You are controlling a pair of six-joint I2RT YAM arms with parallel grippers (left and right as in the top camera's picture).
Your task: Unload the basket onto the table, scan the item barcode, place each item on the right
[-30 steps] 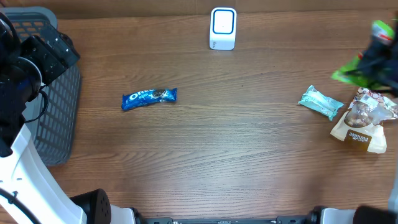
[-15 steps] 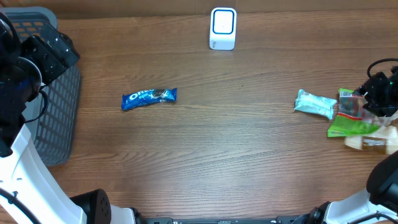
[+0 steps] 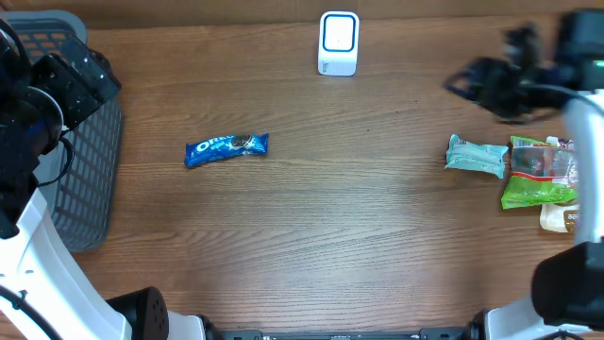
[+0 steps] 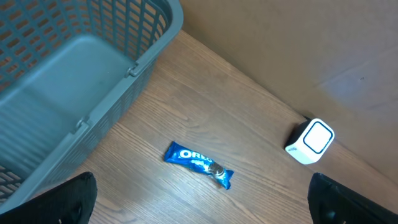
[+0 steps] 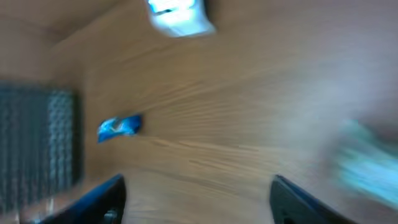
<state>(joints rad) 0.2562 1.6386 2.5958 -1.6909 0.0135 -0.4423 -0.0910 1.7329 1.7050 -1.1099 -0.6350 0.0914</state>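
**Overhead.** Note brown wooden bench. Find Oreo pack lying flat left of bench centre, well apart from everything else. See scanner at the middle of the far edge, blue-ringed face showing upward. Count three more packs bunched at the right edge: teal pack, green pack just beside it, beige pack mostly hidden. Catch right gripper as a blur toward the far right corner, nothing visibly carried. Place basket at the left edge, under left arm.

**Left wrist.** Read left gripper as spread wide, nothing between its tips. Look down on Oreo pack, scanner, basket rim.

**Right wrist (badly smeared).** Make out both tips far apart with an empty gap; call that pincer wide too.

**Step, as judged.** Take the Oreo pack as the likely item (cannot say for sure which pack is meant). Pinch across the narrow width, lift level, present the barcode side squarely to the scanner face, hold steady.

**Look of it.** Slim, glossy blue wrapper, white logo, crimped ends. No barcode showing from above; expect to turn it over. Expect slip and crinkle.
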